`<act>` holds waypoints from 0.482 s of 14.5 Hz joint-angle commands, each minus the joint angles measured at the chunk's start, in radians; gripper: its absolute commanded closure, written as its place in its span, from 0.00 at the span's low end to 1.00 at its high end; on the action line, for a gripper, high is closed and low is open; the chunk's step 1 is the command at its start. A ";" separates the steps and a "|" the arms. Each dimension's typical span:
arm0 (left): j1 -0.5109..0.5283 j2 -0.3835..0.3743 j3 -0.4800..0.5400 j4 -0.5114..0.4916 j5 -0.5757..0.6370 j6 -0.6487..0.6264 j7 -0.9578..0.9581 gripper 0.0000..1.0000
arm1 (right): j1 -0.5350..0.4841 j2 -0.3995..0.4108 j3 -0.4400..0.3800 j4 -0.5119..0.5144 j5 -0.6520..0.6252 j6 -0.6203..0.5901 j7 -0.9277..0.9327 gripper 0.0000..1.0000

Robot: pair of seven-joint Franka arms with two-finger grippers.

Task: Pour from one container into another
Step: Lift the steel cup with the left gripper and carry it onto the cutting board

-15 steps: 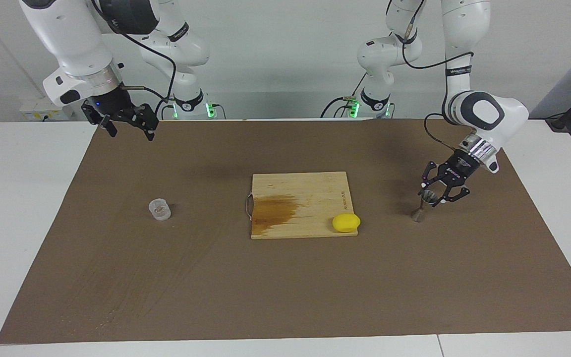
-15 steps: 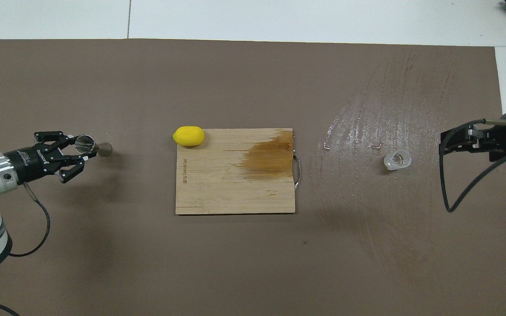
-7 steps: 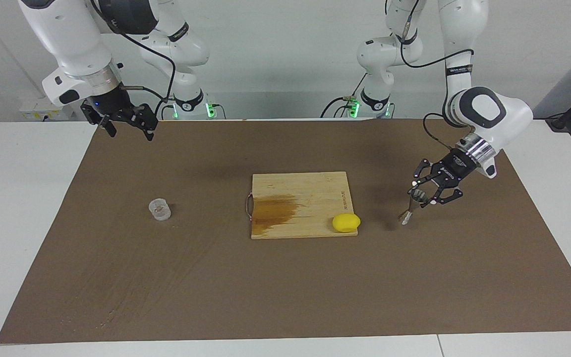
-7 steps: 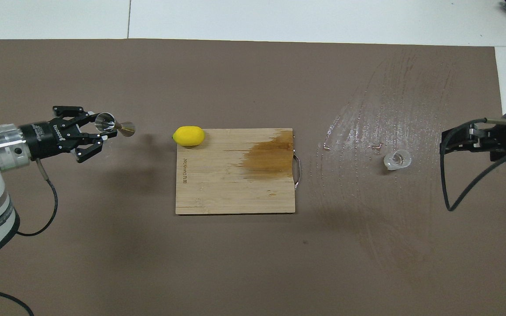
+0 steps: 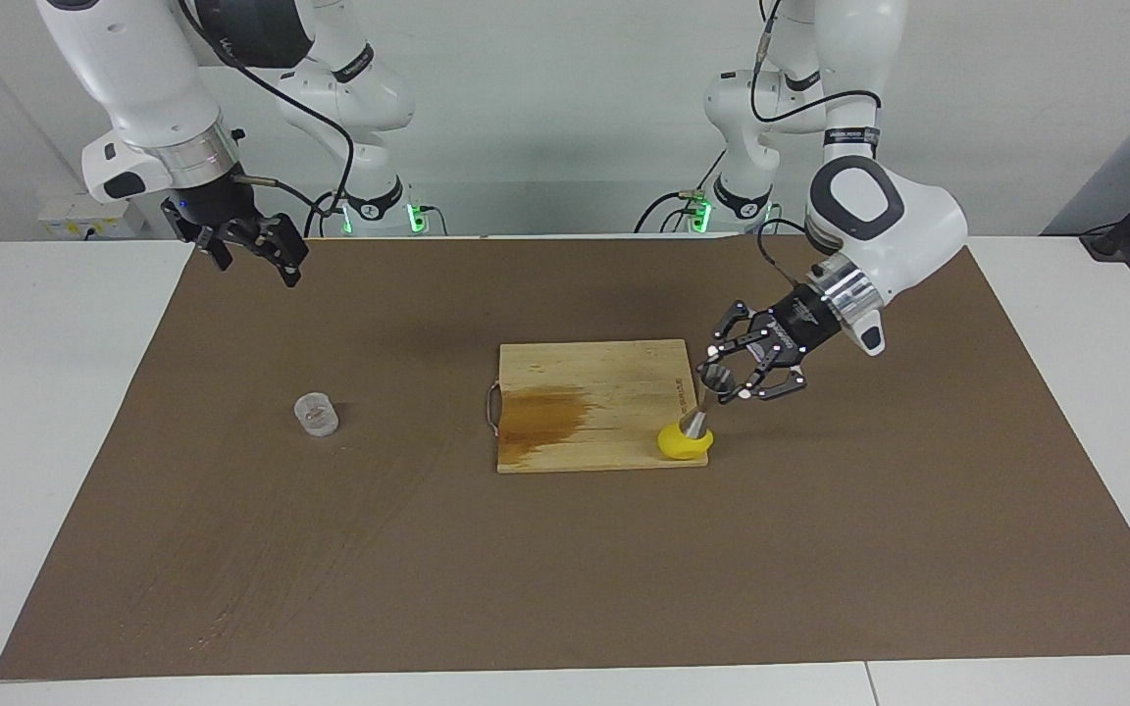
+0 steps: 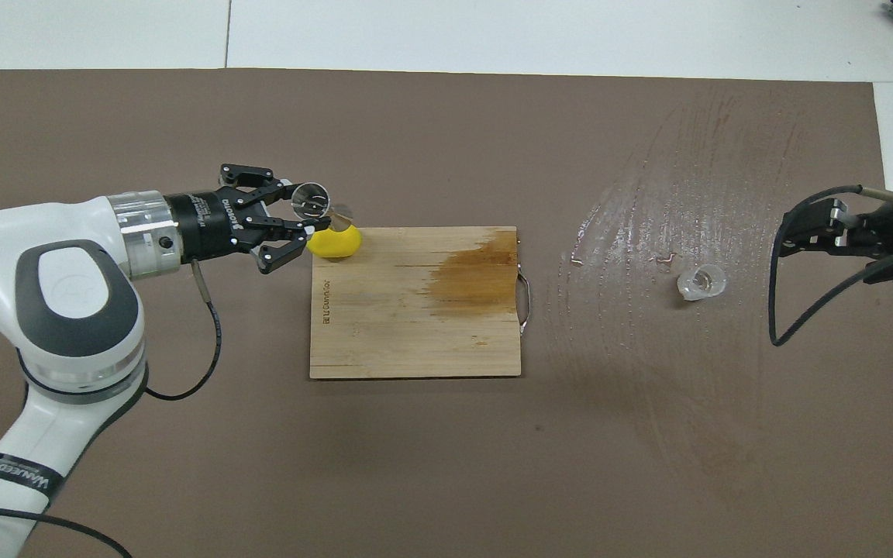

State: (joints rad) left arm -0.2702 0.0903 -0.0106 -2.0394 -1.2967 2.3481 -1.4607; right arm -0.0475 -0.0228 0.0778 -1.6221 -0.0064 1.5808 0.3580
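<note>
The steel jigger (image 5: 695, 420) (image 6: 312, 199) hangs tilted in the air over the lemon, with my left gripper (image 5: 721, 378) (image 6: 304, 211) shut on its upper cone. Its lower cone points down toward the lemon. The clear plastic cup (image 5: 316, 414) (image 6: 701, 282) stands upright on the brown mat toward the right arm's end of the table. My right gripper (image 5: 255, 257) (image 6: 792, 237) waits open and raised over the mat's edge at that end, apart from the cup, with nothing in it.
A wooden cutting board (image 5: 592, 371) (image 6: 415, 325) with a dark wet stain lies mid-table. A yellow lemon (image 5: 683, 446) (image 6: 336, 243) sits on its corner toward the left arm's end. Wet streaks (image 6: 648, 225) mark the mat around the cup.
My left gripper has carried the jigger up off the mat and sideways toward the board, so it now hangs over the lemon. The right arm has hardly moved.
</note>
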 commanded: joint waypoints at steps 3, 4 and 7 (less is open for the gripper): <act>-0.236 0.026 0.017 -0.012 -0.232 0.225 0.037 1.00 | -0.012 -0.017 0.005 -0.016 0.020 0.015 0.012 0.00; -0.275 0.035 0.017 -0.010 -0.258 0.267 0.046 1.00 | -0.012 -0.017 0.005 -0.016 0.020 0.013 0.012 0.00; -0.348 0.101 0.018 -0.001 -0.262 0.316 0.049 1.00 | -0.012 -0.016 0.005 -0.016 0.020 0.013 0.012 0.00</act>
State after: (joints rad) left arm -0.5811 0.1465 -0.0115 -2.0495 -1.5341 2.6358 -1.4384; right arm -0.0475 -0.0228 0.0778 -1.6221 -0.0064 1.5808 0.3590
